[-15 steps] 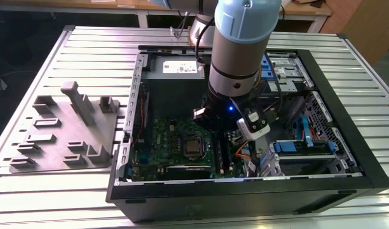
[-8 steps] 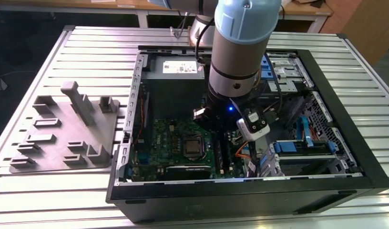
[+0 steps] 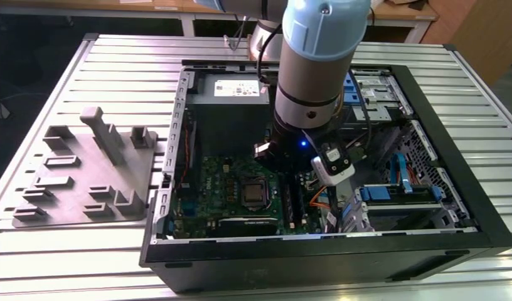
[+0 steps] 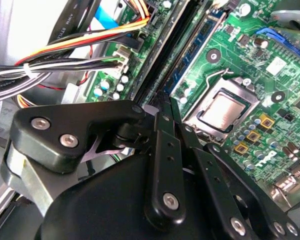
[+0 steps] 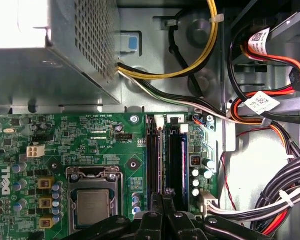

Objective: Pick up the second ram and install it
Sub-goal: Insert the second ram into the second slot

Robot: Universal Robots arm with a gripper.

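Second ram at the memory slots

The second ram stands edge-down in a slot beside the gripper, fingers pressed together over the slots; beyond lie the CPU socket and power supply

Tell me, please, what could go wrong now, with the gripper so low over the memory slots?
1. The gripper hangs right above the slots. A push that is off-line might stress a slot or the motherboard.
2. The cable bundle lies close beside the slots, so the arm might snag it.
3. The processor socket is near on the other side, and a sideways slip might hit it.
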